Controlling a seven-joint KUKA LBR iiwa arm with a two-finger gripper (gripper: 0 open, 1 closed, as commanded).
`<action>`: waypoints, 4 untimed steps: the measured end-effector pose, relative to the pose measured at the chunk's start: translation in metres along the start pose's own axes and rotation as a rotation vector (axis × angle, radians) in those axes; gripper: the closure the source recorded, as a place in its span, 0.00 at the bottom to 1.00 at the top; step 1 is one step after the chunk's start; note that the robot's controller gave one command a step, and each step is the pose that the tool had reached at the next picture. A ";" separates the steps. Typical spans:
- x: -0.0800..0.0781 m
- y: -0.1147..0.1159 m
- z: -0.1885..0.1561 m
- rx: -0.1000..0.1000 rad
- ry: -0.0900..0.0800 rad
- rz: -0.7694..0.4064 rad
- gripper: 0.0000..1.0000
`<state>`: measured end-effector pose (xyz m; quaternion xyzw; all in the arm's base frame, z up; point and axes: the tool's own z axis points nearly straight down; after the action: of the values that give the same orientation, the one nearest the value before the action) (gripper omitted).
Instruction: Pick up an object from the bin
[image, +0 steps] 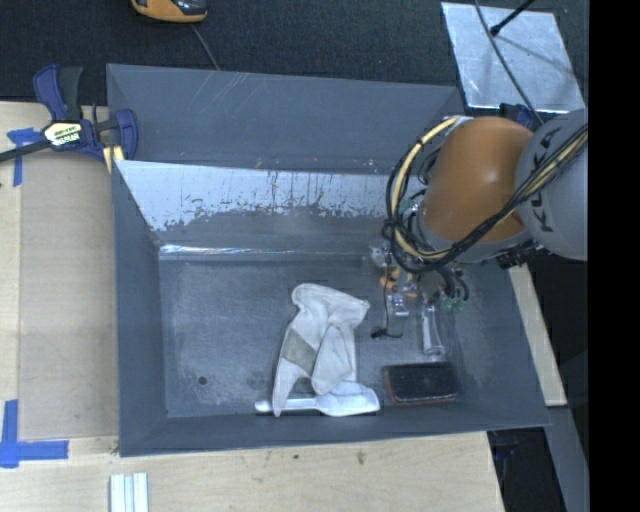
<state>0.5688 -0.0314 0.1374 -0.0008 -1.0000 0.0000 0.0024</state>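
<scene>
cloth (322, 345): white, crumpled, lying mid-floor of bin (200, 330); probably handling soft and light, bunching under a pinch on any fold.
gripper (415, 322): hanging just right of cloth, fingers standing apart, clamping nothing.
dark slab (421, 382): lying flat just beside fingertips, toward near-right corner; looking stiff, slick; likely needing pinching across narrow edges.

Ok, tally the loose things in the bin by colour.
White: 2, the crumpled cloth and the long object with a handle under it
Black: 1, the flat rectangular block
Total: 3
The pale strip at the cloth's lower edge is counted apart from it.
</scene>
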 end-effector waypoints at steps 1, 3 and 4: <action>-0.002 0.000 -0.005 0.000 -0.008 -0.001 0.00; 0.012 0.012 0.062 0.000 -0.008 -0.015 0.00; 0.013 0.012 0.069 0.001 -0.010 -0.145 1.00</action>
<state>0.5551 -0.0196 0.0689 0.0719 -0.9974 0.0003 -0.0023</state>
